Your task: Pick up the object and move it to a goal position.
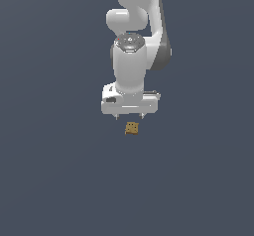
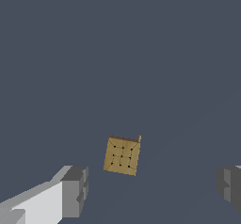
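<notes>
The object, a small flat tan-brown squarish block [image 1: 132,128] with darker grooves and dots across its top face, lies on the plain dark blue-grey ground surface [image 1: 54,180], turned slightly askew. In the exterior view it sits just below the white arm's tool and a little toward the exterior view's right of that tool's midline, apart from it with a sliver of ground showing between.

The white Franka gripper [image 1: 129,116] hangs above the ground with its broad pale housing level and two short fingertips pointing down; the block is far narrower than this housing. The glossy white arm [image 1: 130,66] rises straight up behind it and runs out of the picture.

In the wrist view, the block [image 2: 122,156] shows its grid of grooves and dots clearly, with a tiny raised nub at one corner. The two grey finger pads [image 2: 75,190] stand wide apart at either side of the picture, and the block lies in the span between them but beyond their tips, touching neither. The jaws are spread fully and grip nothing.
</notes>
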`<move>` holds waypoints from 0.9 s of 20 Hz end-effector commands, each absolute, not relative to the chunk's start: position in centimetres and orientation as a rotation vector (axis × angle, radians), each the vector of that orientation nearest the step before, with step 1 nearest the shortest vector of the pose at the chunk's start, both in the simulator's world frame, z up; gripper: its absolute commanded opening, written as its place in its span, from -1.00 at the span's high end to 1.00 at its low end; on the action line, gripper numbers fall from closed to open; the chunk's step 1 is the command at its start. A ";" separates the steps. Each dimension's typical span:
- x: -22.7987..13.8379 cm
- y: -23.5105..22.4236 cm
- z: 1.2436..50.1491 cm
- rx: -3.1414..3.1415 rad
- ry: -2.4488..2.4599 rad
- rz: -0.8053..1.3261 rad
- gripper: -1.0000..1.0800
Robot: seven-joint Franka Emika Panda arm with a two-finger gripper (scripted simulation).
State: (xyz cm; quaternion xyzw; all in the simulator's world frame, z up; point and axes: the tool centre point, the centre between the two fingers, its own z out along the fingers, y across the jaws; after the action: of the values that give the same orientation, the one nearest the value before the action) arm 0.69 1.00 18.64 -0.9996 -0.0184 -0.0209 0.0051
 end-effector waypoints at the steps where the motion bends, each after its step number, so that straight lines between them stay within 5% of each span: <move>1: 0.7 1.0 18.6 -3.130 -0.057 -0.065 -0.92; 18: -0.2 -1.5 16.9 -3.137 0.079 -0.024 -0.92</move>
State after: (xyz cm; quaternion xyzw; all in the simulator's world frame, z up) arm -0.13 -1.61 17.38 -0.9997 0.0239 -0.0085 0.0016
